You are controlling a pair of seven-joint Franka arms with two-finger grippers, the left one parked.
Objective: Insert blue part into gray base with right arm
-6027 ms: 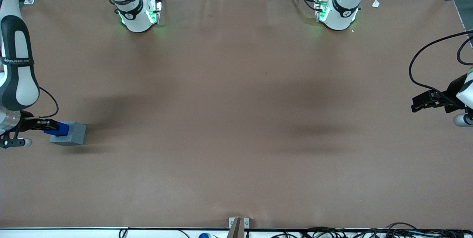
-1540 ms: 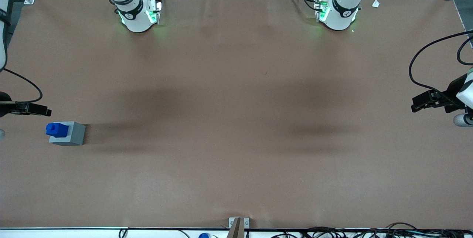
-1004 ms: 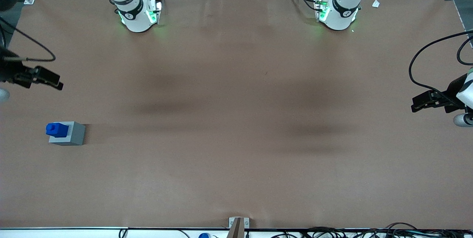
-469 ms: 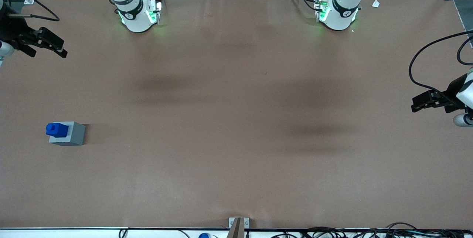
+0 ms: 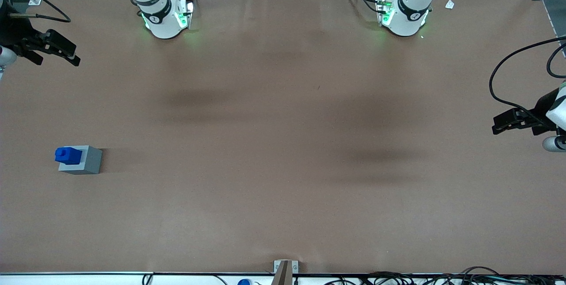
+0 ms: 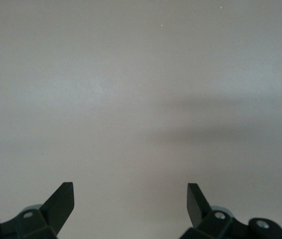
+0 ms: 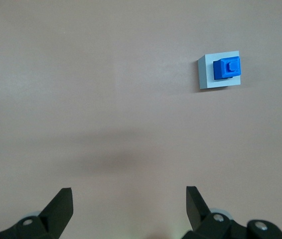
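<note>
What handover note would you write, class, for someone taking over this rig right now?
Gripper: open, empty, raised at the working arm's end of the table, farther from the front camera than the gray base.
Blue part: standing in the gray base's socket, knob end up; also seen in the right wrist view.
Done: insertion appears complete, part released.
Left: nothing obvious; perhaps confirm the part is fully seated.

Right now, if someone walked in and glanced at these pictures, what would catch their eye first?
The bright blue part stands out first: it sits in the top of the gray base on the brown table, toward the working arm's end. Next comes the right arm's gripper, open and empty, held off the table well away from the base, farther from the front camera than it.
</note>
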